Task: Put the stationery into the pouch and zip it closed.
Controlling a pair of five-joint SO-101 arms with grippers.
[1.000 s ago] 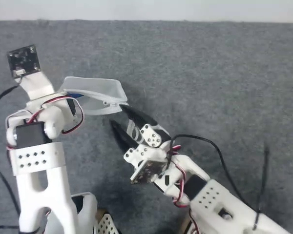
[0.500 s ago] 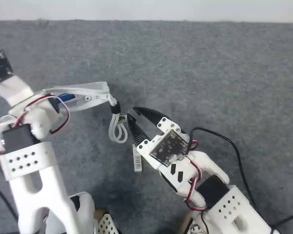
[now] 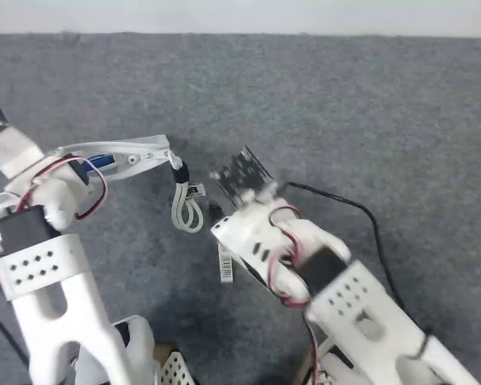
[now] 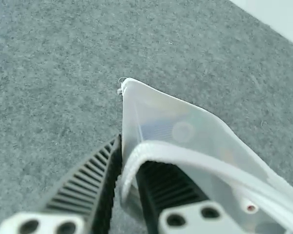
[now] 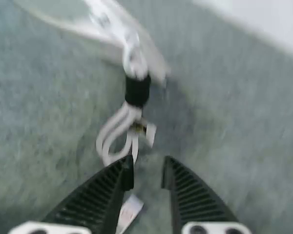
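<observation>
My left gripper point(image 4: 127, 155) is shut on the rim of the translucent pouch point(image 4: 185, 134), which it holds off the table. Blue and pale items show faintly through the pouch wall. In the high view the pouch point(image 3: 132, 152) sticks out rightward from the left arm, and its zipper pull, a black bead with a white cord loop point(image 3: 184, 210), hangs from the tip. My right gripper point(image 5: 147, 170) stands open with a narrow gap just short of the cord loop point(image 5: 116, 135). Nothing lies between its fingers. Only a black fingertip point(image 3: 215, 212) shows under the right wrist.
A small white tag point(image 3: 224, 261) lies on the grey mat point(image 3: 369, 120) below the cord loop, and it appears as the tag point(image 5: 128, 209) near the right gripper's finger. The mat stretches bare to the back and right. Cables trail from the right arm.
The left arm swung left and the pouch tilted flatter, letting the cord loop hang out. The right arm turned its wrist over, moved lower and to the right, and its jaws narrowed.
</observation>
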